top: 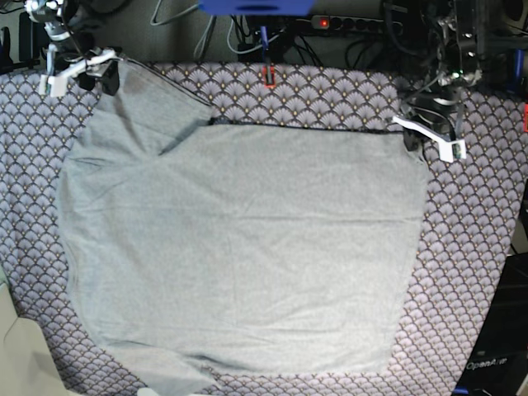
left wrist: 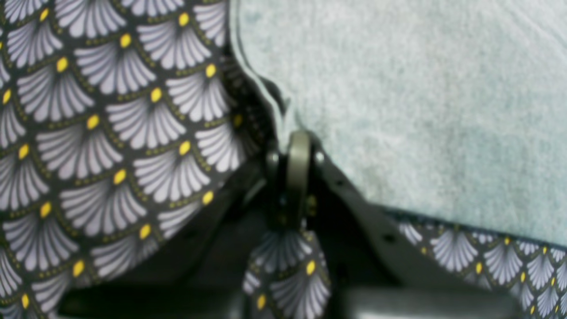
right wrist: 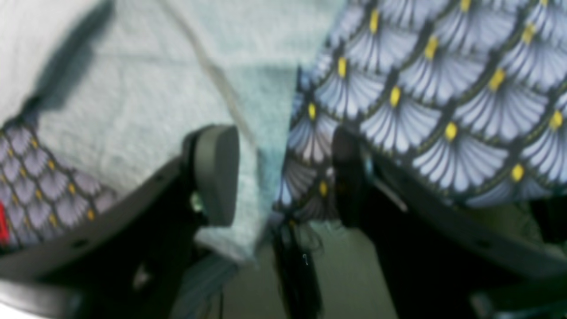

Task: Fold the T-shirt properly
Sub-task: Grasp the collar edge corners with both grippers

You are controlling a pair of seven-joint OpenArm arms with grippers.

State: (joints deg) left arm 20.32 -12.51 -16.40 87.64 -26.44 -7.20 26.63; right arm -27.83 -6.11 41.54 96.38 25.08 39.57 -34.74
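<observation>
At the far corners of the plain light-grey knit T-shirt point(top: 247, 247), the left gripper point(left wrist: 297, 146) pinches its corner, perhaps snagging the fan-scale patterned tablecloth point(left wrist: 110, 133), while the right gripper point(right wrist: 283, 173) stands spread.

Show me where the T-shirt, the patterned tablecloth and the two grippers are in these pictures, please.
T-shirt point(top: 247, 247): base view, middle of the grey body.
Tablecloth point(top: 470, 247): base view, bare patterned part beside the shirt.
Left gripper point(left wrist: 294, 153): left wrist view, shut fingertips at the shirt's corner.
Right gripper point(right wrist: 283, 177): right wrist view, gap between the open fingers.
</observation>
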